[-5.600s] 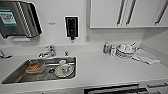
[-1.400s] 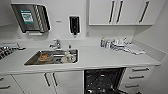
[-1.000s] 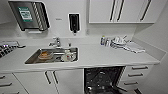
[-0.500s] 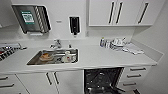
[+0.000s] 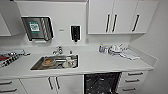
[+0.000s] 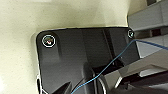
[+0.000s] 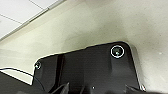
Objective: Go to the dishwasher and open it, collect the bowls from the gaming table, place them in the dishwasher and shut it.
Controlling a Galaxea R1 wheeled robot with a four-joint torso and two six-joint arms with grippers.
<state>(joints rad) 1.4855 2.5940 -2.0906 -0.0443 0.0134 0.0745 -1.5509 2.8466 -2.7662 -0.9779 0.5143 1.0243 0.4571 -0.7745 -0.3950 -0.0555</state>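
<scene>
The dishwasher (image 5: 101, 83) sits under the counter (image 5: 105, 63), right of the sink (image 5: 55, 62).

Below the robot's dark wrist plate (image 7: 92, 70) lies a pale speckled floor (image 7: 100, 22), with white tiles (image 7: 20, 12) beyond a light edge strip (image 7: 37, 18).

— What's on the white bench (image 5: 100, 63)?
— A sink (image 5: 56, 62) with dishes sunk in it, a tap (image 5: 58, 50) behind, stacked crockery (image 5: 115, 49) and a cloth (image 5: 130, 55) towards the right corner.
</scene>
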